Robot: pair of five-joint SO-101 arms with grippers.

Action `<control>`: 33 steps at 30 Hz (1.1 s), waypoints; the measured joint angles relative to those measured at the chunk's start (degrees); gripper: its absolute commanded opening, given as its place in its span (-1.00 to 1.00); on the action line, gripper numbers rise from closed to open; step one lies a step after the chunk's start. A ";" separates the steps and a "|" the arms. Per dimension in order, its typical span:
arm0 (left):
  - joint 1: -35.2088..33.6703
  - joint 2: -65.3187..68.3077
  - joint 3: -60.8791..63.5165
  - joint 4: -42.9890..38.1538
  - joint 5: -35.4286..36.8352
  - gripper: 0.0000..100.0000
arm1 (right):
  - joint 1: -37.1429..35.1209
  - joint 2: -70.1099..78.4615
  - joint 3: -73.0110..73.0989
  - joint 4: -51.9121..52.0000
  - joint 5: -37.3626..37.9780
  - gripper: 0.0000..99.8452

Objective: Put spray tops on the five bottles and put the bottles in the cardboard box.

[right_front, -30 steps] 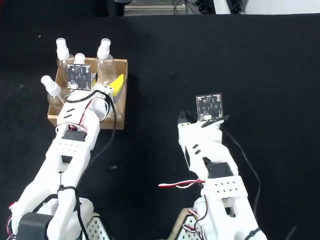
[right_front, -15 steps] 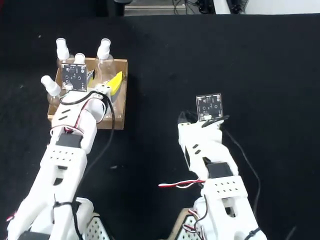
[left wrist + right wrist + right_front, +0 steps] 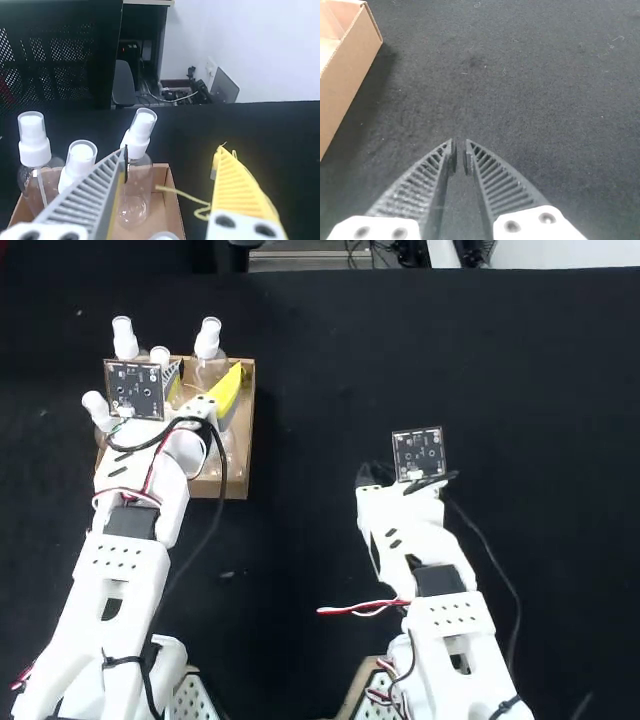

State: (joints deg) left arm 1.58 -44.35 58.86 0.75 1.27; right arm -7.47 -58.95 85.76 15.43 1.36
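Your left arm's wrist has risen over the brown cardboard box [image 3: 244,435], and its yellow finger now shows more fully than a second ago; the right arm has not shifted.

Your left gripper [image 3: 170,152] hangs partly open and holds nothing, one grey ribbed finger and one yellow finger spread well apart. The clear plastic bottles [image 3: 135,185] stand upright in the box just ahead of and below those fingers, and one rises just beyond the grey fingertip. Each bottle you can see wears one of the white spray tops [image 3: 33,137]. Four tops are countable from above; a fifth may sit under the wrist, but that cannot be told.

Your right gripper [image 3: 459,150] is all but closed, a thin slit between its dark fingers, nothing in it. It hovers low over the black table cover [image 3: 450,360], with the box off to one side and well apart.

Any further handling falls to the left arm, which is much the nearer. The bottles' long axes run vertical, so the fingers would need to straddle a body from the side, not come down on a top.
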 measured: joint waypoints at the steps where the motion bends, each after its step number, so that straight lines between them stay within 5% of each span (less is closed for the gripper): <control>1: 0.00 -0.88 0.00 0.70 0.00 -0.49 | 0.00 0.00 0.00 0.00 0.00 -0.98; 16: -10.90 -18.37 -8.18 29.89 0.00 -0.49 | 0.00 0.00 0.00 0.00 0.00 -0.98; 20: -17.49 -23.47 -8.26 37.27 0.00 -0.54 | 0.00 0.00 0.00 0.00 0.00 -0.98; 24: -25.14 -27.52 -8.26 44.75 0.00 -0.94 | 0.00 0.00 0.00 0.00 0.00 -0.98; 33: -43.87 -31.47 -3.87 49.14 0.00 -0.93 | 0.00 0.00 0.00 0.00 0.00 -0.98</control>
State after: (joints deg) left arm -42.29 -75.82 54.99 49.89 1.27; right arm -7.47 -58.95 85.76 15.43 1.36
